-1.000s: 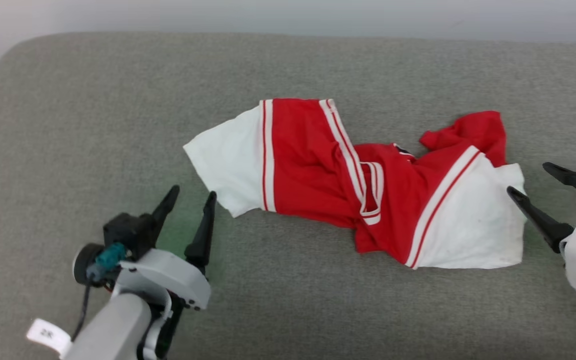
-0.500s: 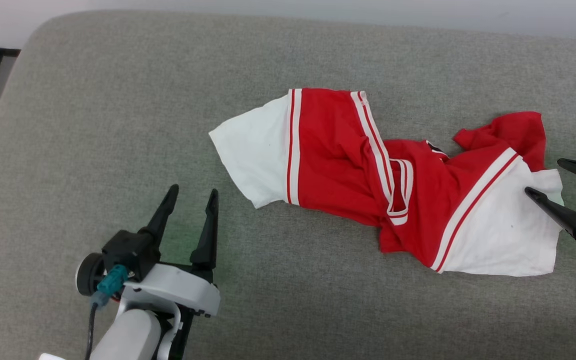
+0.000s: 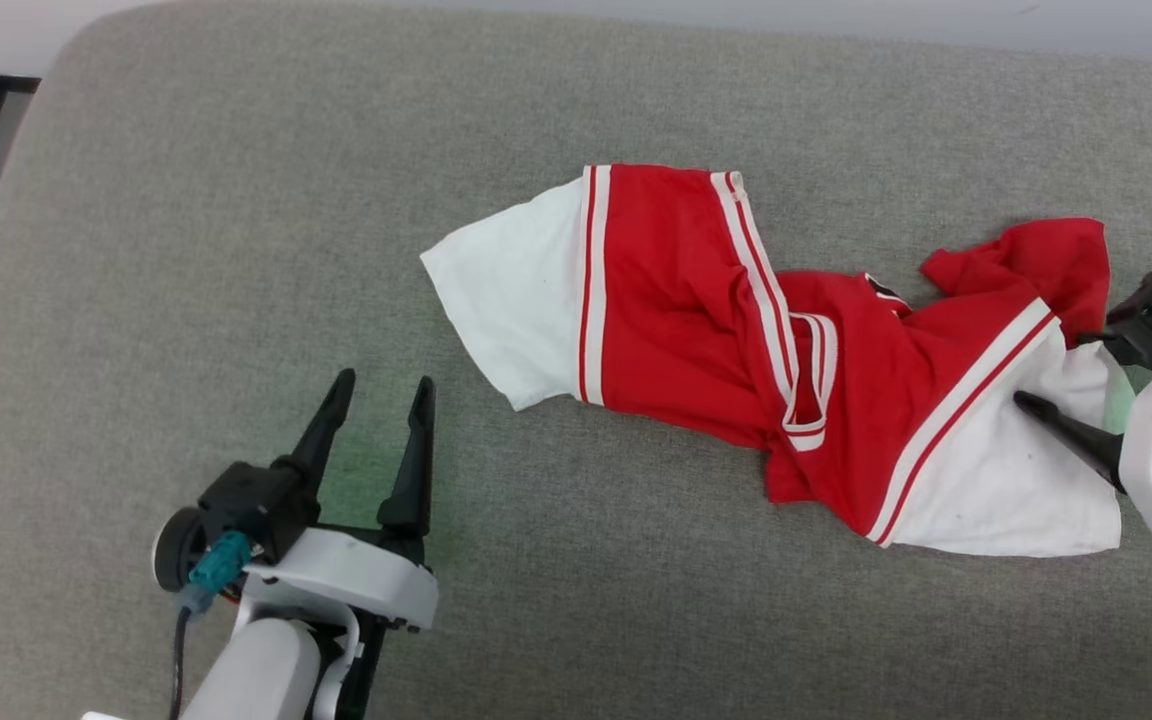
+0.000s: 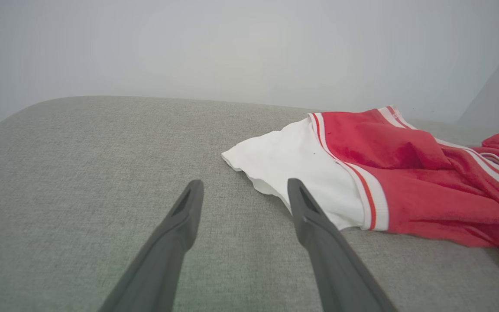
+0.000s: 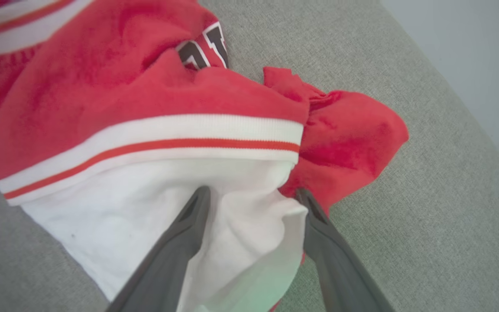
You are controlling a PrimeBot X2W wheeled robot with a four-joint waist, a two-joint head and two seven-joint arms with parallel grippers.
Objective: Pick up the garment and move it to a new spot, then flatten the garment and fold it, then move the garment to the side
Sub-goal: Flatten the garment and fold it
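I've got the shirt (image 3: 696, 320) lying bunched on the right half of the grey cushion (image 3: 186, 250), stretched from about the middle out twd the right edge. Its left sleeve (image 3: 506, 300), white, points at the cushion's middle. The right sleeve (image 3: 996, 490), also white, sits at the right end w/ a red flap crumpled just behind it.

R gripper (image 3: 1051, 370) is at that right sleeve, fingers spread wide w/ white cloth lying betw them, not pinched shut on it. In the right wrist view one finger (image 5: 173, 247) lies on the sleeve.

L gripper (image 3: 384, 380) is spread apart too, empty, over bare cushion near the left sleeve but apart from it.

Writing: black, white-outlined characters (image 5: 202, 50) peek out of a fold, too crumpled for me to read.
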